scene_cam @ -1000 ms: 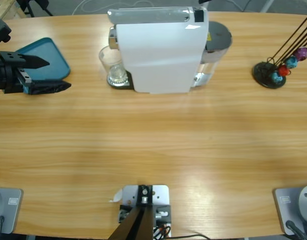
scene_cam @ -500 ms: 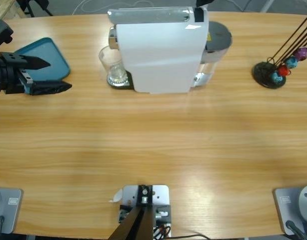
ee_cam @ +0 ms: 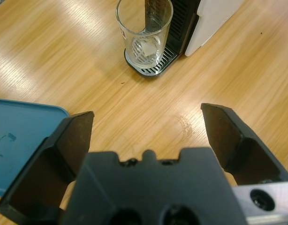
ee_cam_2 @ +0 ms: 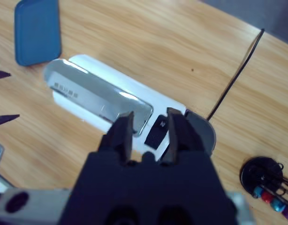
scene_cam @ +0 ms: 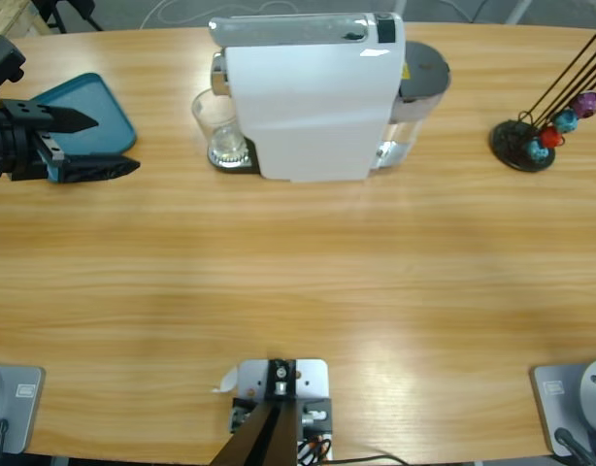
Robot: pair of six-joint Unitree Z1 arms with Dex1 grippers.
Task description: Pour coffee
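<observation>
From above, a white box-shaped coffee machine with a silver lid [scene_cam: 313, 92] stands at the far middle of the long wooden table [scene_cam: 298, 282]. A small clear drinking glass [scene_cam: 217, 128] sits upright on the drip grate at the machine's left end, under the spout. A teal plastic tray [scene_cam: 84, 112] lies near the left edge, and a black wire stand of coloured capsules [scene_cam: 536, 136] is at the far right. The left gripper [scene_cam: 94, 144] comes in from the left edge, over the tray's near rim, jaws spread wide and aimed at the glass, well apart from it. The right arm hardly shows here.

The left wrist view looks along the wide-open jaws of the left gripper [ee_cam: 148, 126] straight at the glass [ee_cam: 145, 30] on the grate. The glass looks empty; no amber coffee is visible in it, though a thin film would be hard to tell. Its long axis is vertical, mouth up.

The right wrist view looks down on the machine's silver lid [ee_cam_2: 99, 96], the machine's long axis running diagonally across the picture. The right gripper [ee_cam_2: 151, 129] hovers above the black button panel [ee_cam_2: 157, 132], jaws close together with a narrow gap, holding nothing.

I judge the task barely begun: brewing has not filled the glass, and the grasp and pour are still to do.
</observation>
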